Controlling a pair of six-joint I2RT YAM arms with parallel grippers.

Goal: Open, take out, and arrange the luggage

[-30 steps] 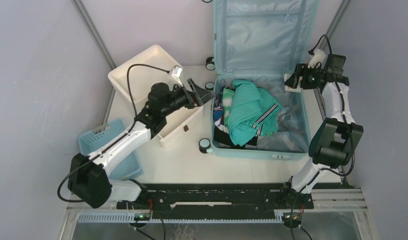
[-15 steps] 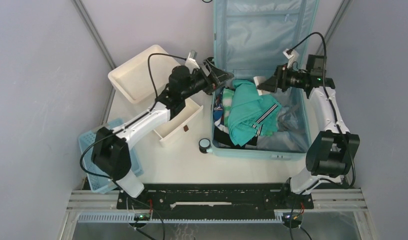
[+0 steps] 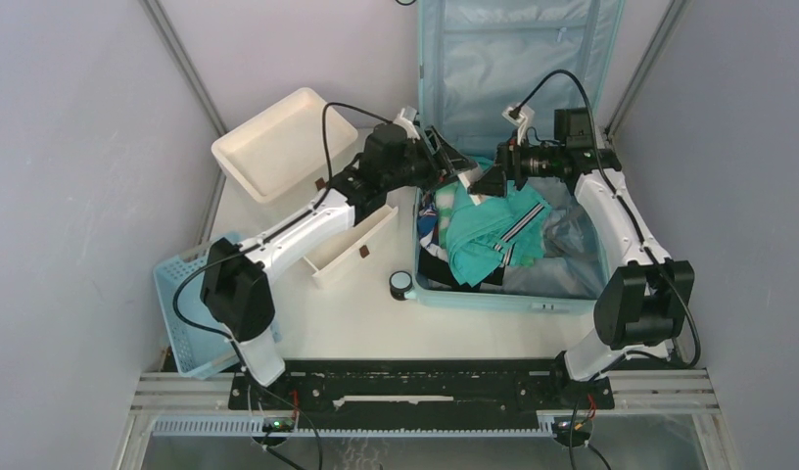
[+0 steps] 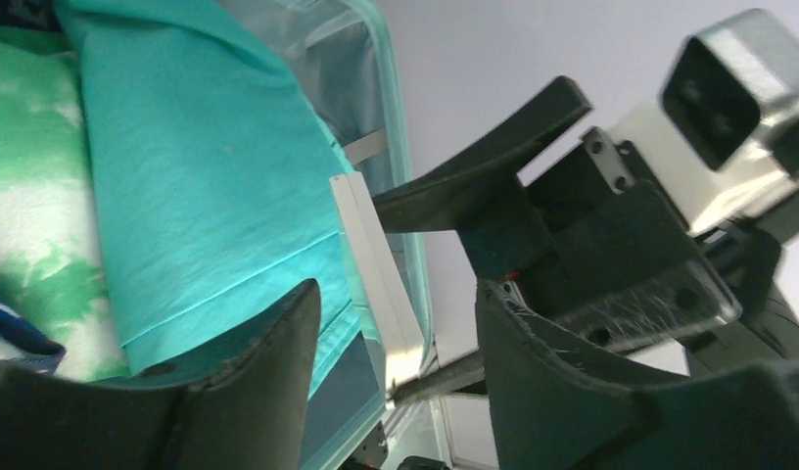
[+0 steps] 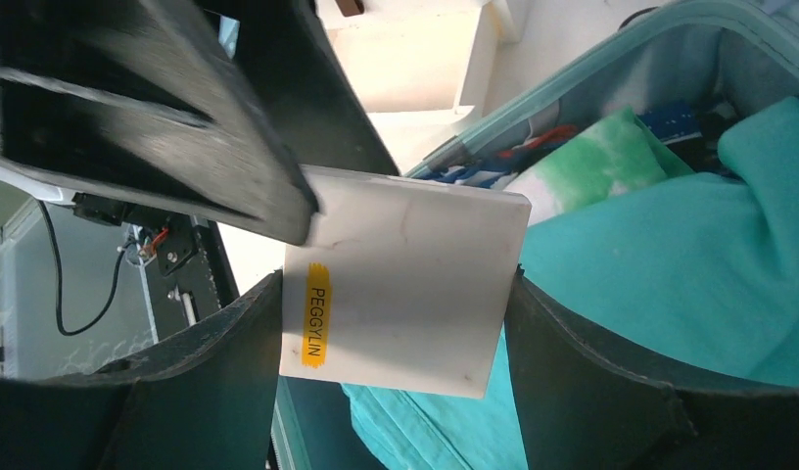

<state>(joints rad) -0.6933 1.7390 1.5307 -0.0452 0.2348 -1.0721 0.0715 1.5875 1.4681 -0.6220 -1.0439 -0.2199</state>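
Seen from above, the light-blue suitcase [image 3: 508,300] lay open on the table [image 3: 356,313]. Its lid stood at the far side and a teal garment [image 3: 484,220] was heaped in its base. Both arms met over the suitcase's far-left corner. The left gripper [image 3: 452,159] reached in from the suitcase's left and the right gripper [image 3: 486,178] from its right, tips nearly touching.

In the left wrist view, a white card [image 4: 371,264] stood edge-on above the suitcase's rim. It sat between the left jaws, which were spread apart, neither visibly pressing on it.

In the right wrist view, the right jaws were clamped on two opposite edges of the card, its yellow "PEGGYLIN" label [image 5: 317,328] facing the camera. One black left finger [image 5: 180,127] lay across its upper-left corner. A handover looked likely, and it would turn on the left jaws closing on the card's flat faces, whose plane ran along their fingers.
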